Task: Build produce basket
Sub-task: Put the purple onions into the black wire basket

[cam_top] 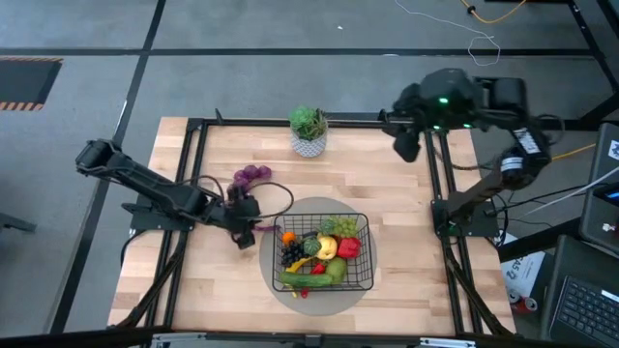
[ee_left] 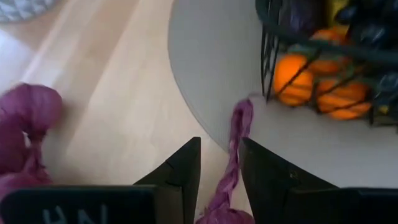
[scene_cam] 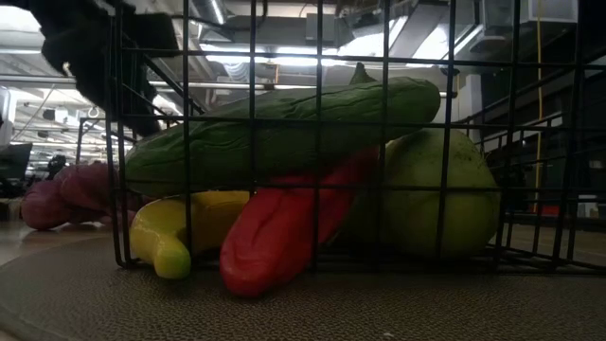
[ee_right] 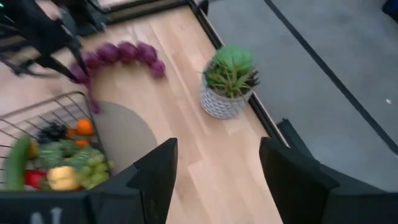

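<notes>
From above, the basket (cam_top: 323, 253) sits on a round mat (cam_top: 290, 215) near the table's front middle, loaded with produce. Only the low camera shows how it stacks: a cucumber (scene_cam: 284, 133) lying across a red pepper (scene_cam: 284, 232), a banana (scene_cam: 175, 232) and a pear (scene_cam: 445, 194). My left claw (ee_left: 221, 163) reaches low toward the mat's edge, fingers open at the thin stem of the purple onions (cam_top: 250, 175), which lie on the wood behind. My right claw (ee_right: 217, 165) hovers part open, high near the potted plant (ee_right: 229, 81).
</notes>
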